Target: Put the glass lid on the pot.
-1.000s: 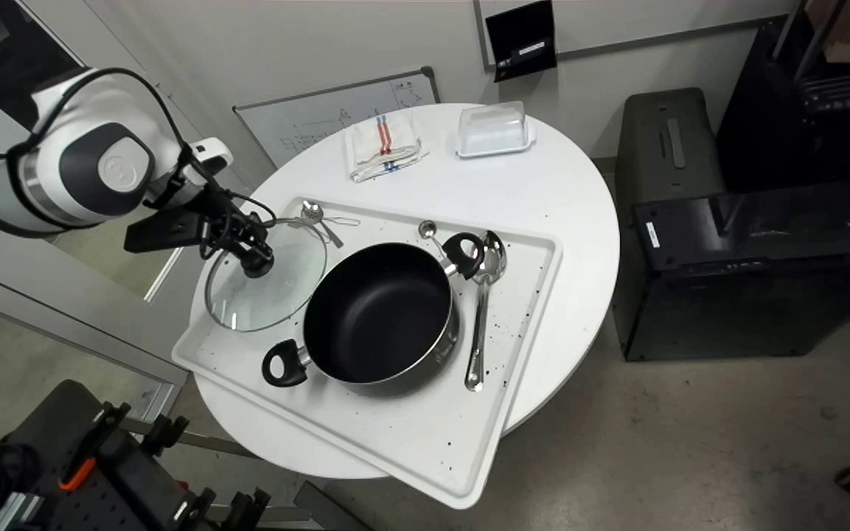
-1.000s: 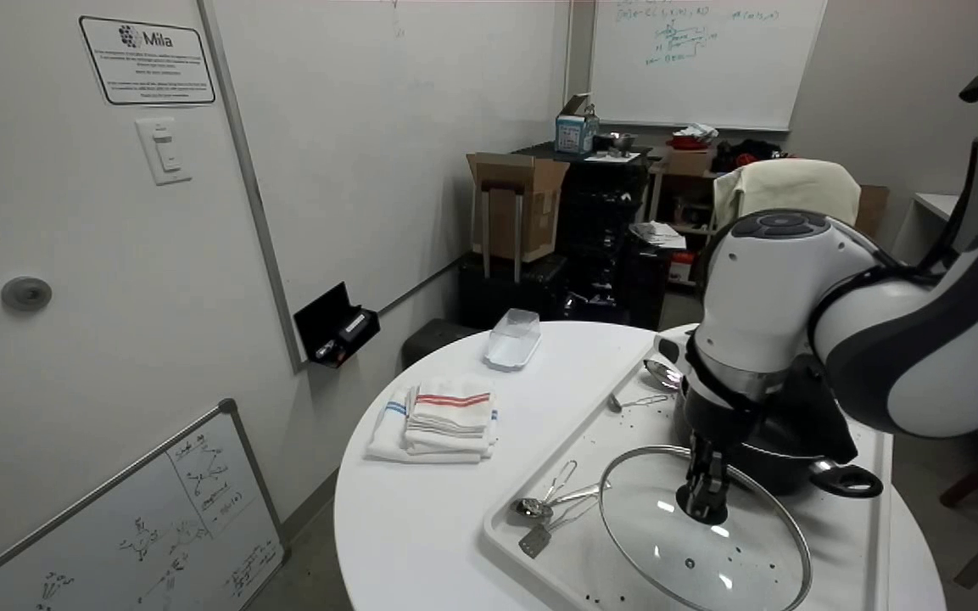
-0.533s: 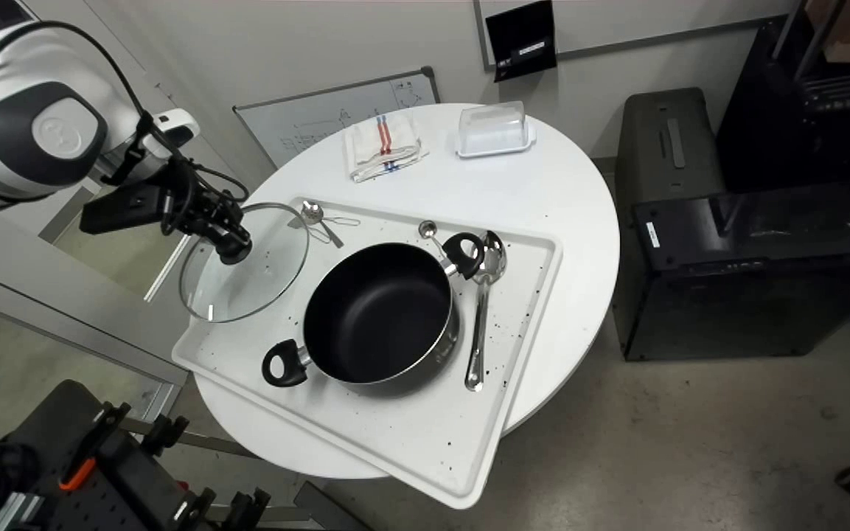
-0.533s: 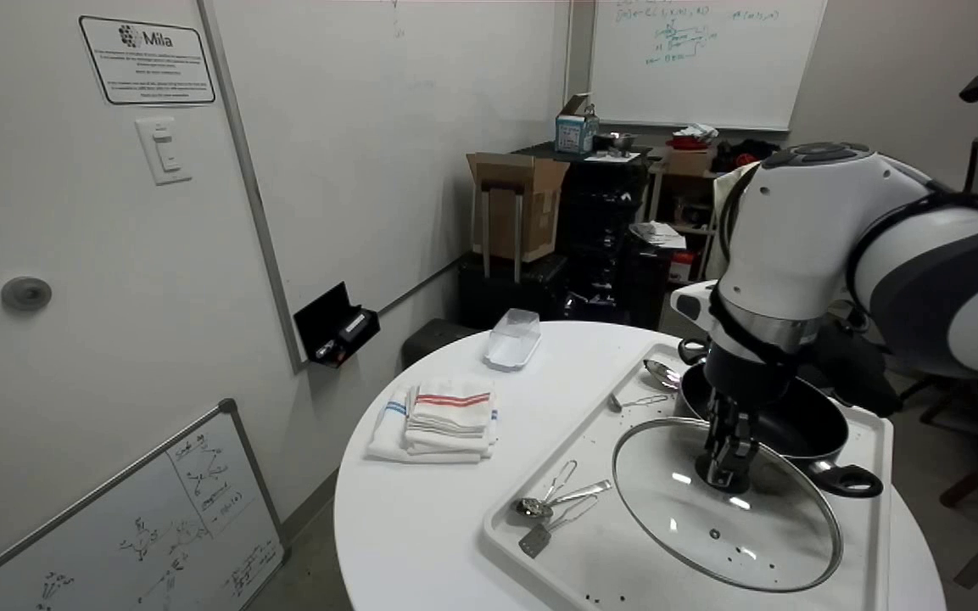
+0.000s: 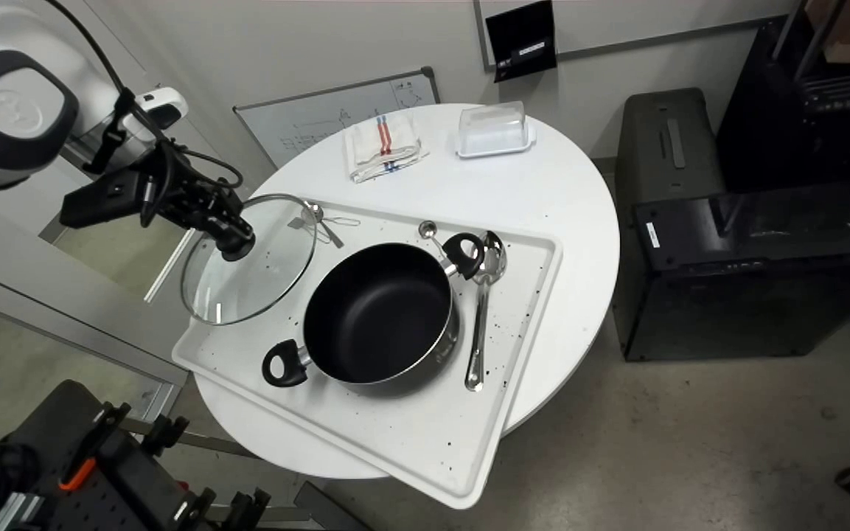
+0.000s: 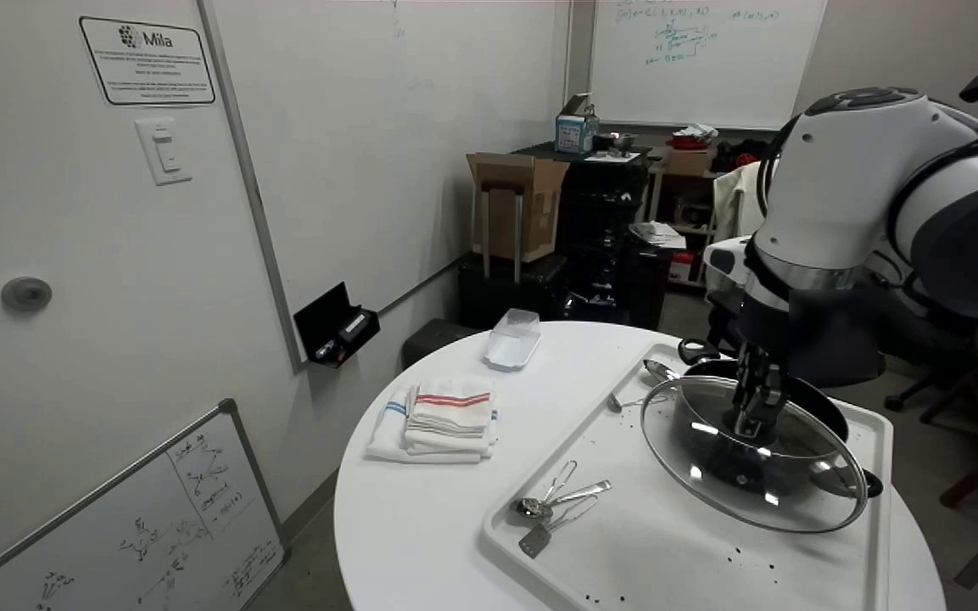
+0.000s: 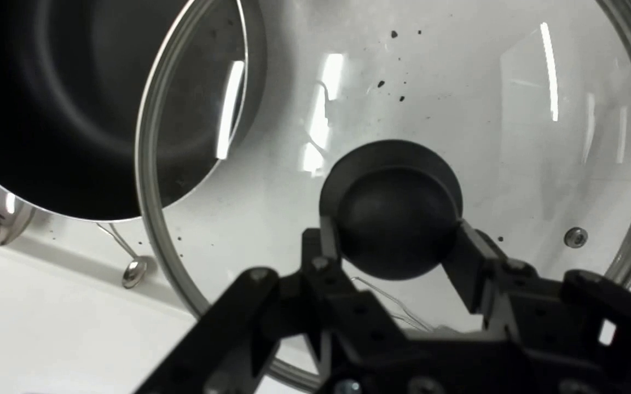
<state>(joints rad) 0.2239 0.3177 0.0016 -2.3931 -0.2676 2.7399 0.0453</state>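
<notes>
Tool (image 7: 395, 227): pinching the black knob (image 7: 397, 210) from both sides, as the wrist view shows. The hold looks centred; don't loosen it during the carry.
Lid (image 5: 270, 269): clear glass with a thin metal rim, apparently held in the air over the tray (image 5: 425, 428), to one side of the pot. It looks tilted in both exterior views, so level it before lowering.
Pot (image 5: 380, 313): black, wide, uncovered. In the wrist view the lid's edge overlaps just one side of it. Your step seems to be the carry: travel above the pot's rim, bring the knob over its centre, lower slowly, and let go only once the edges meet all round.
Handles (image 5: 284, 363): black loops on opposite sides of the pot; avoid landing the lid's edge on either.
Spoon (image 5: 482, 306): metal, on the tray, across the pot from the lid.
Table (image 5: 579, 184): round, white, with towels (image 5: 384, 146) and a covered dish (image 5: 495, 133) beyond the tray.
</notes>
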